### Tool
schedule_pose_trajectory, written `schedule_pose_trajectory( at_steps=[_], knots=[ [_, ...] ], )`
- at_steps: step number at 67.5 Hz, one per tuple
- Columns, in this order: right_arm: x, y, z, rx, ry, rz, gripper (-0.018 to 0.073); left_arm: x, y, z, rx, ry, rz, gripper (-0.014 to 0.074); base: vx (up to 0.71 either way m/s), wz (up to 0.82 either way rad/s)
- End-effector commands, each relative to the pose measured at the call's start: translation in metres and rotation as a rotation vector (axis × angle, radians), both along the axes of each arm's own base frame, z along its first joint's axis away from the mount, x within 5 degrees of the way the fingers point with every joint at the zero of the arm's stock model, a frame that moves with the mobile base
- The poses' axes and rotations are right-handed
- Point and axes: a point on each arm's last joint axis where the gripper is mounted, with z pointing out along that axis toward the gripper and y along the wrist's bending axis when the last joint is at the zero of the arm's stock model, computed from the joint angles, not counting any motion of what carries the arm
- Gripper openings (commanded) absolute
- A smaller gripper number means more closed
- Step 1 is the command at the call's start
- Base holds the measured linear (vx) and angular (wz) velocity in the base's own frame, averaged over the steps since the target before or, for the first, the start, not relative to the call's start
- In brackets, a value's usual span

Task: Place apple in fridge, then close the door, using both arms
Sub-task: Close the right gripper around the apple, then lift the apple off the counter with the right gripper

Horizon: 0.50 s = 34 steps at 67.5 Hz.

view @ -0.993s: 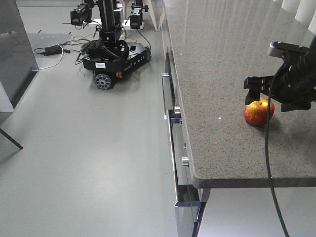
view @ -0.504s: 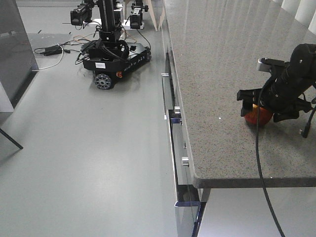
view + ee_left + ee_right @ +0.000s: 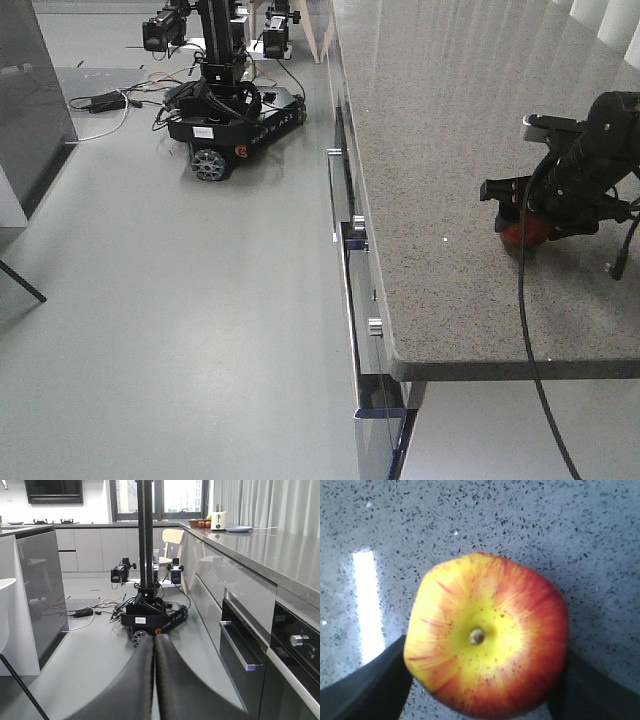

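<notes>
On the counter (image 3: 450, 120), the right end effector (image 3: 528, 207) clamps the apple (image 3: 487, 640) (left end effector (image 3: 154, 652) pressed together).

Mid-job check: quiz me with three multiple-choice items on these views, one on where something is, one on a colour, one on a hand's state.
1. Where is the apple? A floor; B speckled counter; C fridge shelf.
2. What colour surrounds its stem? A green; B purple; C yellow.
3. How are the left hand's fingers? A pressed together; B spread wide; C around the apple.
Answers: B, it rests on the stone top; C, the right wrist view shows a yellow centre; A, no gap shows between them.
</notes>
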Motion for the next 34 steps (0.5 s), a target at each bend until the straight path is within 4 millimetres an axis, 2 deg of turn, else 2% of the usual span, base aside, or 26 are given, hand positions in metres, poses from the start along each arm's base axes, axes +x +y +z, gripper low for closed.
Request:
schedule_pose_trajectory(
  at_steps=[1,11,34],
  knots=[
    [-0.005,0.0,0.048,-0.011,-0.161,0.005,0.036,0.0,0.0,-0.002,-0.015,-0.062,-0.001,-0.0006,0.0,0.0],
    [-0.018,0.007,0.07,-0.036,-0.172,0.068,0.036,0.0,0.0,-0.002,-0.015,-0.062,-0.001,-0.0006,0.0,0.0],
    [-0.061,0.066,0.125,-0.081,-0.238,0.277,0.036,0.0,0.0,-0.002,-0.015,-0.062,-0.001,-0.0006,0.0,0.0]
  ],
)
